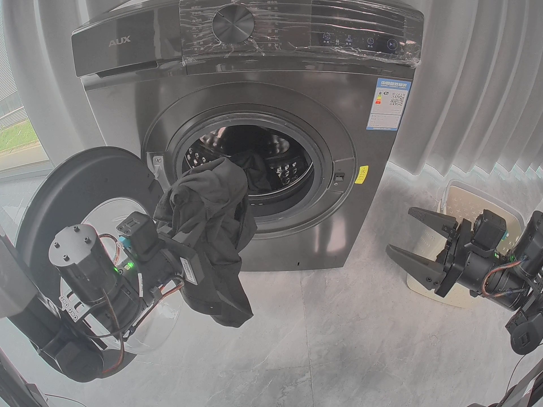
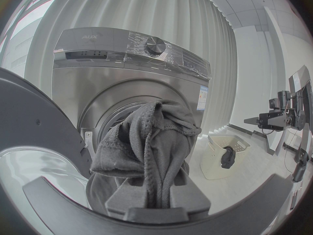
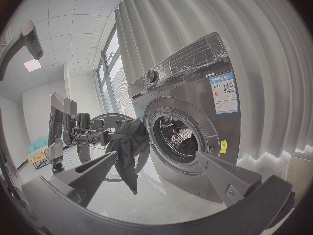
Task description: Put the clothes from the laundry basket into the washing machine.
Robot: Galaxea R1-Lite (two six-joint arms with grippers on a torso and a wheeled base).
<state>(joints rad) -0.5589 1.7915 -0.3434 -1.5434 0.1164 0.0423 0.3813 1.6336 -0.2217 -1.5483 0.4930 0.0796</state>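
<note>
The left gripper [image 2: 153,193] is closed on a dark grey garment [image 1: 215,221]. In the left wrist view both fingers [image 2: 190,193] press on the bunched cloth from two sides. The garment hangs with its long axis nearly vertical. Its thick crumpled end stands above the gripper, at the height of the lower left part of the drum opening [image 1: 283,142], and its thin loose end points down to the floor. It is held in front of the washing machine [image 1: 249,86], between the open door [image 1: 73,193] and the opening.

In the head view the top of the garment lies over the rim of the opening, so from there one cannot tell if it is inside. The right wrist view, from the side, shows it outside the drum, just before the front panel. That view shows also dark clothes [image 3: 187,146] lying in the drum.

The right gripper [image 1: 399,230] has its fingers spread wide and holds nothing. It hangs near the laundry basket [image 1: 481,204], which stands on the floor to the right of the machine. In the left wrist view a dark piece [image 2: 228,157] hangs over the basket's rim. In the head view the right gripper stands in front of much of the basket.
</note>
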